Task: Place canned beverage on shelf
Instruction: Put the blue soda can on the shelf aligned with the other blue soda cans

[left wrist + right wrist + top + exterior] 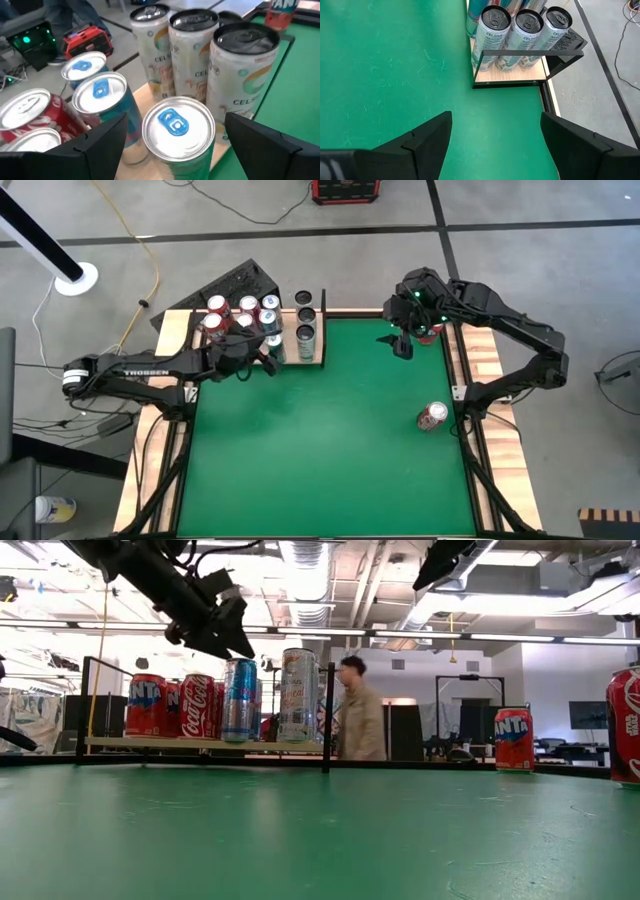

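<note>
- the flat pale-wood shelf board [507, 75] lies at the far left corner of the green felt table [330, 440].
- three tall slim pale cans [527, 37] stand in a row along the shelf's right end, inside a thin black frame [530, 51].
- left of them, short red soda cans [165, 705] and blue-tabbed slim cans [100, 107] crowd the shelf.
- the left gripper [172, 145] hangs over the shelf, one blue-tabbed can [177, 132] between its spread fingers.
- the right gripper [401, 345] hovers over the table's far right, fingers apart.
- a red can [432, 416] stands upright near the right edge.
- another red can [428, 332] stands at the far right corner.

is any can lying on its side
No; the red can on the green felt near the table's right edge stands upright, as do the shelf cans.
</note>
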### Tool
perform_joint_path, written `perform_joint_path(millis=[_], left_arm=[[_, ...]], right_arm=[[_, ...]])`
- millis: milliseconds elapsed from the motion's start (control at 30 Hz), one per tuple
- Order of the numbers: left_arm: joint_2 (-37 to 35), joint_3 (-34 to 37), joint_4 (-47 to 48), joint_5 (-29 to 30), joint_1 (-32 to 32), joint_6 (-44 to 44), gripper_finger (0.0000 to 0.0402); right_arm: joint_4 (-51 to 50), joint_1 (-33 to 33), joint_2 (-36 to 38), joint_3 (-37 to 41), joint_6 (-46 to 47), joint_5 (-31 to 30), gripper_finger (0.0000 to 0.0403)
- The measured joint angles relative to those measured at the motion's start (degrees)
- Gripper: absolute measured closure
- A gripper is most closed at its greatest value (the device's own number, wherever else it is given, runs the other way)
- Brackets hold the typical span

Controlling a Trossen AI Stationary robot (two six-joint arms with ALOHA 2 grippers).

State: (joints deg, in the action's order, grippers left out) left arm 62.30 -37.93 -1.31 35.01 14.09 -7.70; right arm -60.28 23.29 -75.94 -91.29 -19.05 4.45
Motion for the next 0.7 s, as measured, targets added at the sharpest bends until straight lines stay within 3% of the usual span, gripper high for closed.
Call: perform_joint_path(millis=[500,700], left_arm=[[6.4,0.0,-1.9,0.2,0.4,0.7,0.0085],[6.4,0.0,-2.0,-0.1,1.9,1.0,0.0126]], right_arm=[[0.6,0.0,-1.1,0.0,0.2,0.1,0.0075],[0.8,0.0,-1.1,0.0,0.3,0.1,0.0075]])
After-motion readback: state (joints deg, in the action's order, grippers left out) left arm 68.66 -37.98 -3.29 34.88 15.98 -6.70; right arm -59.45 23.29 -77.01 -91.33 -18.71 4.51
